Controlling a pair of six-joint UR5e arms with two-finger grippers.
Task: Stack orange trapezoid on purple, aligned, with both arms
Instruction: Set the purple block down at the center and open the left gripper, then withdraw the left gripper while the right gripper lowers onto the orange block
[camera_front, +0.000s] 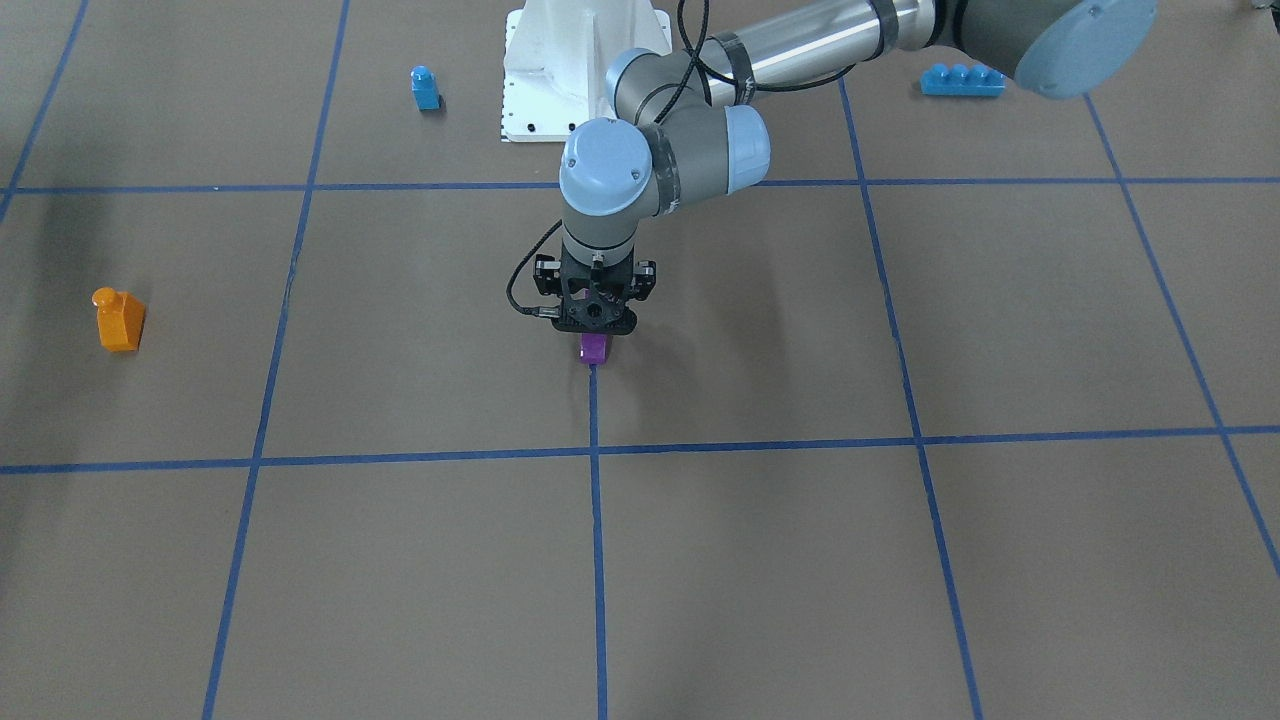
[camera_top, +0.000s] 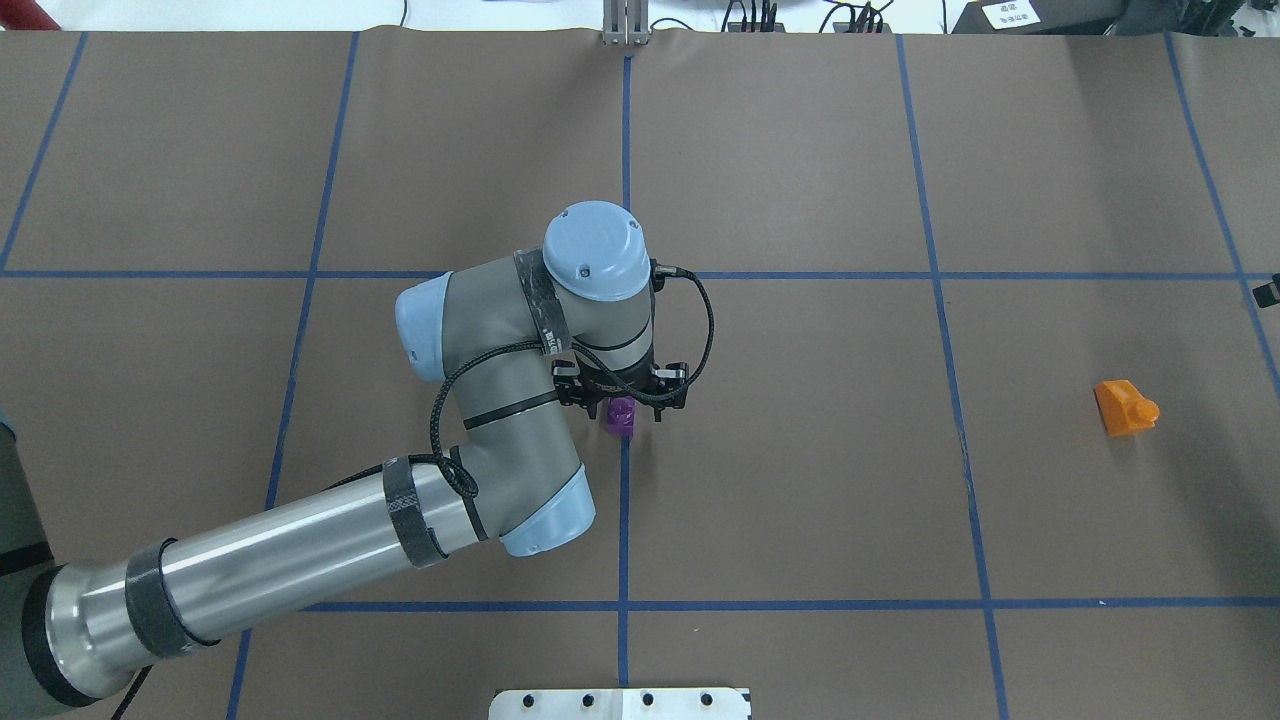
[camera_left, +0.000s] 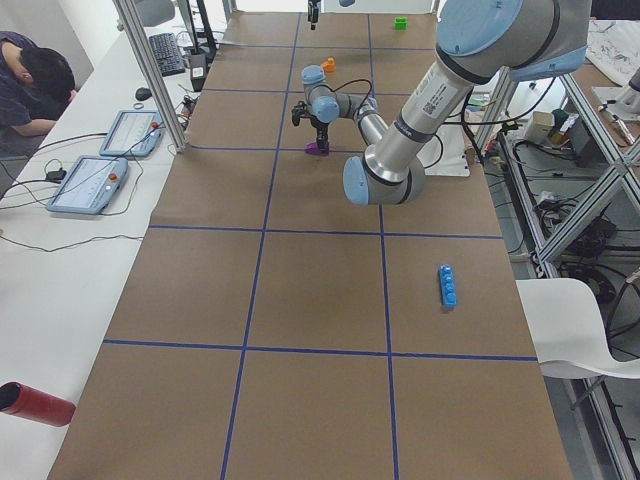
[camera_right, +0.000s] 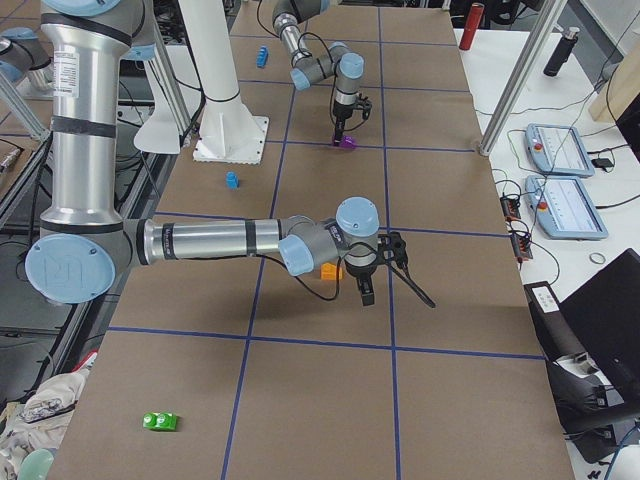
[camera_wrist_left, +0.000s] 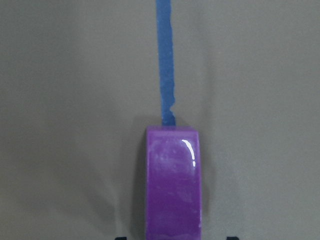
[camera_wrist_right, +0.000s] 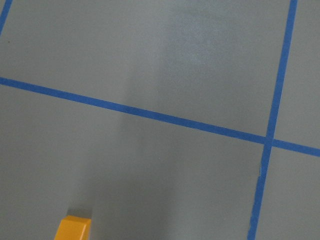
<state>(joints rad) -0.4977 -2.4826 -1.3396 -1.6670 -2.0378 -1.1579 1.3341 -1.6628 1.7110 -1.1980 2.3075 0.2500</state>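
Two blocks well apart: purple (camera_top: 622, 418) between parted left gripper (camera_top: 624, 405), orange (camera_top: 1125, 407) at 3 o'clock overhead; right gripper (camera_right: 385, 280): open.

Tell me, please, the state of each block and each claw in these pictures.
purple block: on the table, not lifted
left claw: open, fingers on both sides of the purple block
orange block: on the table, stud up, untouched
right claw: near the orange block; open
small blue block: upright on the table
long blue brick: flat on the table
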